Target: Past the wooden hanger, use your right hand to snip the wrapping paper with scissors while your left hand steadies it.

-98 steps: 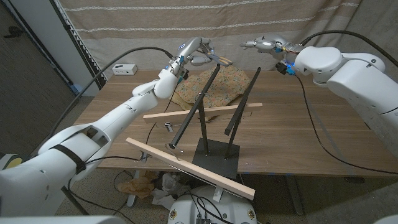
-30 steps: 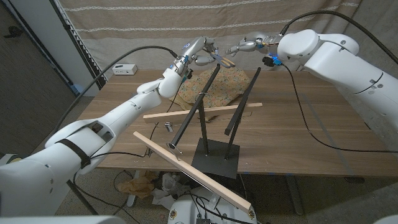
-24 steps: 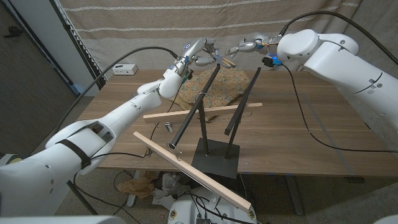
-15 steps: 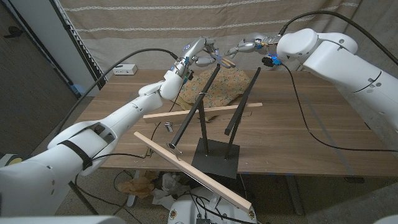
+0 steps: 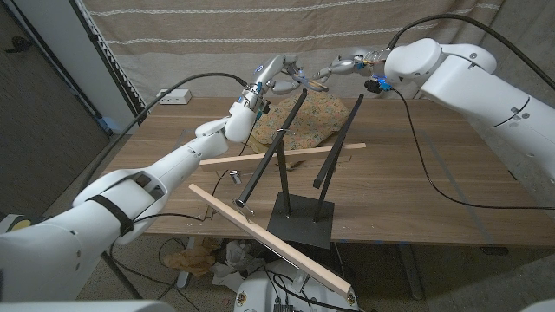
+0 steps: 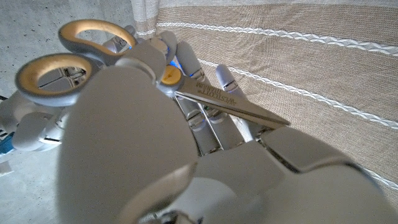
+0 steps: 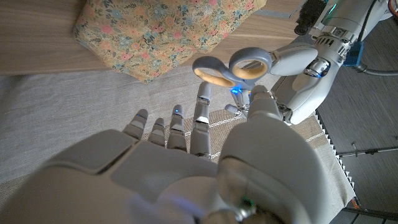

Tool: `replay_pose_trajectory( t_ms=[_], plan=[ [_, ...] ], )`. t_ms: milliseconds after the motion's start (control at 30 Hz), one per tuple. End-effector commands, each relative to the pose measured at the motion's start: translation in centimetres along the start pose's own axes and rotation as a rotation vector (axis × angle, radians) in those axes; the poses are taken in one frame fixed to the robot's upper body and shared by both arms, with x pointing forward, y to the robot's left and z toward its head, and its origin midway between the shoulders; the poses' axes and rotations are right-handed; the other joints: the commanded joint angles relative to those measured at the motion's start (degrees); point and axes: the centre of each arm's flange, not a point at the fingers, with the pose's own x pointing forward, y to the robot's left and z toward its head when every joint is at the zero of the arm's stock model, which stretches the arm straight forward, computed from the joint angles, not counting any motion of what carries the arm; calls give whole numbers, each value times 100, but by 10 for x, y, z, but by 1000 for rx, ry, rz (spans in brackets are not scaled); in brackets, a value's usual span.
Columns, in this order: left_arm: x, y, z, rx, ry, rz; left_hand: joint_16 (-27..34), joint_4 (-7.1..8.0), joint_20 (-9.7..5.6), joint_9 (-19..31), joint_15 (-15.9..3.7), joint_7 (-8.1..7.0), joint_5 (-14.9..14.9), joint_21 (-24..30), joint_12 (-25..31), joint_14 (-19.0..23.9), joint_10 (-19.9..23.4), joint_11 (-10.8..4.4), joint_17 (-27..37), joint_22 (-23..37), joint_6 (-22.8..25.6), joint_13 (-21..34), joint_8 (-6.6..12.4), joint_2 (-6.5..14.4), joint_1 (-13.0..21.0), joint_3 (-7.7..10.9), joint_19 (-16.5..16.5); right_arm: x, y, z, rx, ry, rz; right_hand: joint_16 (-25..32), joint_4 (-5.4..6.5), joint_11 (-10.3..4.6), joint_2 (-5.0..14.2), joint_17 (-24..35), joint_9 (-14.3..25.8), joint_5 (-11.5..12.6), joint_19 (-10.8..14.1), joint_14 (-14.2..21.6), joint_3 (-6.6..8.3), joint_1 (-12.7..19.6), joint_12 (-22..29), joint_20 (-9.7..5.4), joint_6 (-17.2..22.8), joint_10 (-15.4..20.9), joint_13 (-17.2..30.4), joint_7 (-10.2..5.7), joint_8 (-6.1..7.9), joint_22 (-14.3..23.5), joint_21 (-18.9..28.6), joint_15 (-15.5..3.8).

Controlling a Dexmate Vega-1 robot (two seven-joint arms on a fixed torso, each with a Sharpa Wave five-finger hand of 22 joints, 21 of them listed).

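My left hand is raised over the table's far edge and holds the scissors by their blades, grey-and-yellow handles pointing out. My right hand hovers just right of them, fingers spread with nothing in them. In the right wrist view its fingertips sit just short of the handle loops, with the left hand behind. The floral wrapping paper lies crumpled on the table beyond the wooden hanger, below both hands; it also shows on the wood as floral paper.
A black stand with slanted black rods rises mid-table, and a second wooden slat juts past the near edge. A small metal cylinder lies left of the stand. A white box sits at the far left corner. A curtain hangs behind.
My right hand has moved a little left from close by to meet the scissors in my left hand. Over the last second both hands have barely moved.
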Motion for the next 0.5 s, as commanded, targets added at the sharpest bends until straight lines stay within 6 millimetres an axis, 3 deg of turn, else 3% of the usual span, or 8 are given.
replay_pose_trajectory(
  t_ms=[33,67,100,500],
  plan=[
    [-1,-3,-5,-10,-18,19,-12,12,-589,1,-65,174,-12,30,-18,121,68,14,13,15,193,6,-6,87,-110,53,36,2,2,0,-8,9,4,8,39,-1,-37,19,26,61,-3,-41,1,-20,-36,24,-47,-17,0,-24,-37,9,26,33],
    [-1,-3,-5,-10,-20,16,-12,12,-590,0,-65,175,-12,31,-19,121,67,16,13,16,191,6,-7,88,-110,54,39,2,2,0,-11,8,4,3,41,-10,-36,18,26,63,2,-59,-1,-20,-42,26,-51,-29,0,-24,-41,9,27,-18],
    [-1,-3,-4,-8,-22,21,-139,22,-607,-62,-66,243,-51,320,-101,118,93,81,-47,48,189,-35,-42,46,-160,85,546,3,2,1,-10,10,6,-1,43,-24,-36,18,26,65,4,-73,-2,-20,-46,27,-48,-38,0,-26,-43,9,28,-49],
    [-2,-6,-2,24,-48,26,-279,2,-661,-50,-68,237,-117,358,-115,182,99,46,-109,-47,176,79,-33,81,-117,107,529,6,3,2,-17,17,10,8,50,-14,-39,16,24,77,91,-72,-13,-22,-49,13,-31,-41,0,12,-54,9,57,-44]
  ],
)
